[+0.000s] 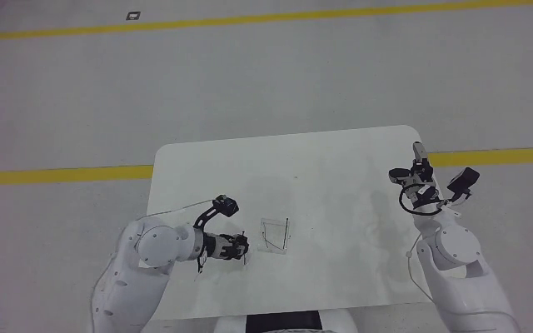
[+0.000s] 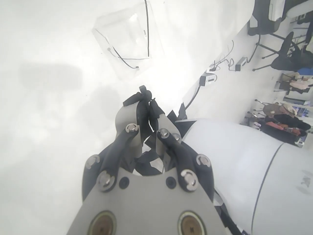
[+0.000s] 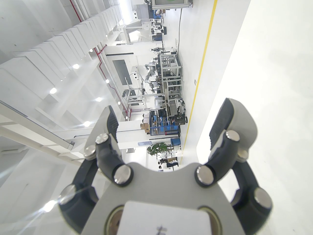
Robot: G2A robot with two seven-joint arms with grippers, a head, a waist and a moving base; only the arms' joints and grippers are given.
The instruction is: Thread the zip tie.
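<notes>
The left tool (image 2: 147,102) is pressed together on a black zip tie (image 2: 144,90). The tie protrudes on both sides of the grip; the rest is hidden between the fingers. Two spare ties (image 2: 147,25) lie in a clear tray (image 2: 117,32) nearby on the worktop (image 1: 333,166). The right tool (image 3: 168,123) is spread, holding nothing, at the worktop's right edge.

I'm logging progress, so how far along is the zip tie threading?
Done: the left gripper is shut on one zip tie, beside the clear tray holding two more. In hand: only that grip. Left: the threading itself; the right gripper is open and empty near the edge of the table.
</notes>
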